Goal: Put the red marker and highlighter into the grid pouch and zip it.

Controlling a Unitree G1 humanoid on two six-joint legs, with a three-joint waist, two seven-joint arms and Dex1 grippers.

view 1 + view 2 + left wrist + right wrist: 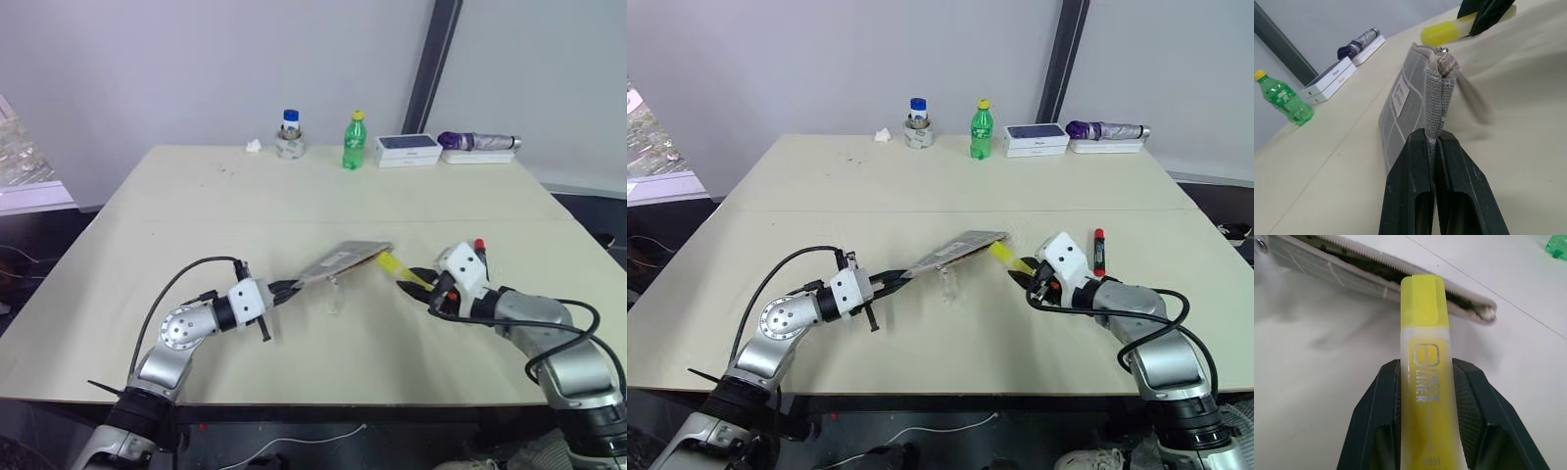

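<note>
The right claw (1425, 382) is clamped on the highlighter (1425, 333), its two black fingers pressing the flat yellow sides, with the capped end sticking out ahead toward the grid pouch (1376, 274). In the right wrist view that cap sits just at the pouch's open zipper mouth, near one end of the slot, though whether the tip has actually crossed the lip cannot be told. The left claw (1437, 142) is closed tight on one end of the pouch, pinching the fabric edge and holding the pouch lifted and tilted off the tabletop (294, 196), opening turned toward the other arm. The red marker (1098, 250) lies on the tabletop just beyond the right wrist, not yet picked up. Farther back, near the far edge, stand a green bottle (354, 142), a roll of tape with a small bottle (290, 137), a white and dark-blue box (408, 149) and a folded umbrella (480, 143), all well clear of the work. The step in hand looks to be feeding the highlighter into the pouch; the next move calls for lining the pen with the slot and sliding it in lengthwise before letting go, while the left claw holds the mouth steady.
</note>
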